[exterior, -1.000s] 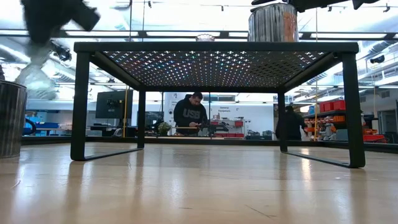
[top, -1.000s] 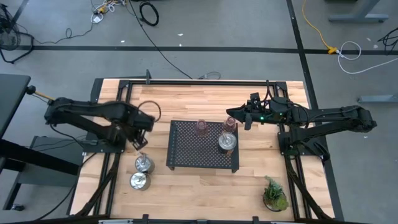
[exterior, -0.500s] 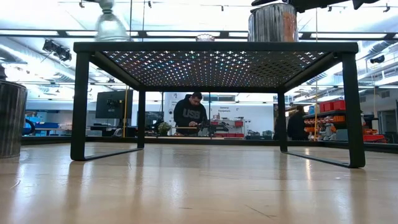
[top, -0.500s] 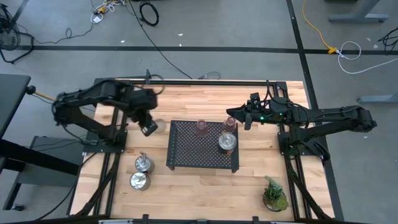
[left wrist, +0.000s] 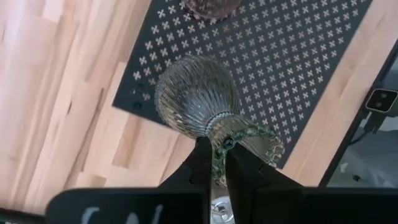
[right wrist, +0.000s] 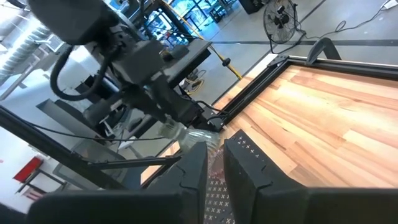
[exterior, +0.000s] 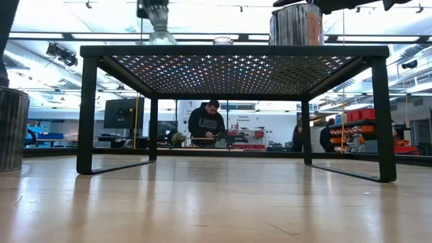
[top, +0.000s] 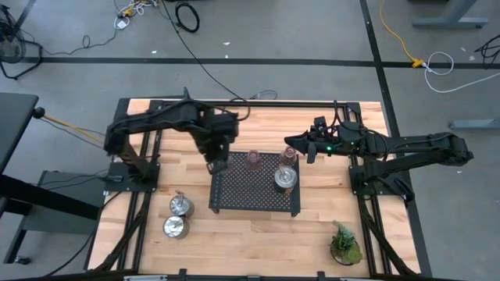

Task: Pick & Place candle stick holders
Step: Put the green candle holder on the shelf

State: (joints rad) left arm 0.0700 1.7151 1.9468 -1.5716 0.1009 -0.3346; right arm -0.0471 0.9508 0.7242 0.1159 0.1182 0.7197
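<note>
Left end effector (left wrist: 214,163) pinches a ribbed, greenish glass holder (left wrist: 198,102) by its beaded rim — over the black perforated tray (left wrist: 298,68); right end effector (top: 291,142) slightly open, empty.

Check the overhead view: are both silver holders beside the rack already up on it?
No: the two silver holders stand on the wooden table, left of the black rack.

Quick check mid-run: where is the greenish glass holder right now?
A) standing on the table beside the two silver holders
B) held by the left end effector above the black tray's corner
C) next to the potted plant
B: the left end effector pinches the greenish glass holder by its rim, above the black tray near its corner.
</note>
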